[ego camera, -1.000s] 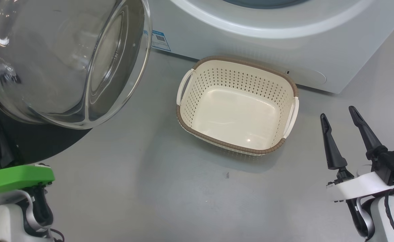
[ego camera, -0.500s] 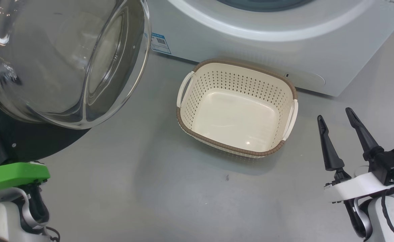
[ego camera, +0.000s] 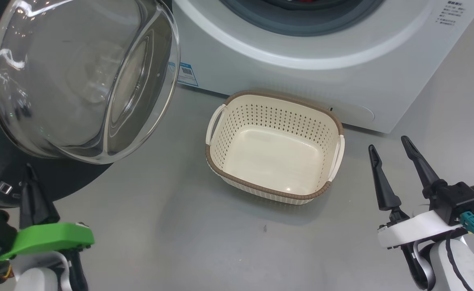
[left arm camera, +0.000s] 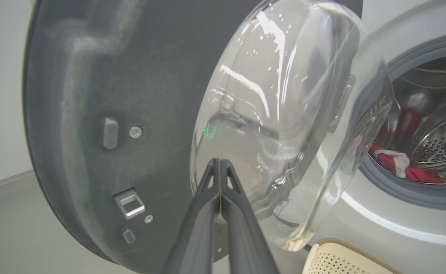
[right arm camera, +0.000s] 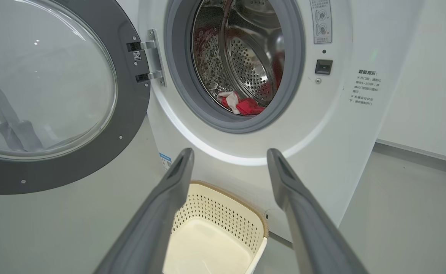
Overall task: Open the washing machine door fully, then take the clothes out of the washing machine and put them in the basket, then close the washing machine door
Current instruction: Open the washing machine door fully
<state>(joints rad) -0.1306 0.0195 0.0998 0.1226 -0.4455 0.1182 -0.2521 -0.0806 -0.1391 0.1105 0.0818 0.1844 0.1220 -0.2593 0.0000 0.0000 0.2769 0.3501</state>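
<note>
Washing machine [right arm camera: 344, 125] upper centre; washing machine door [right arm camera: 131, 114] open at left, closed empty left gripper [left arm camera: 220, 163] jaws near its inner face, a bump could swing it shut. Basket [ego camera: 277, 117] empty, lower centre. Clothes [right arm camera: 242, 104] low in drum [right arm camera: 246, 49]: right wrist view shows them, head view barely. Right gripper [right arm camera: 229, 152] jaws wide, empty; may clip gasket [right arm camera: 177, 76].

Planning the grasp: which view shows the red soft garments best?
Right wrist view: the red soft garments lie unobstructed in the steel drum. Left wrist view: partly behind clear door glass. Head view: a red sliver.
</note>
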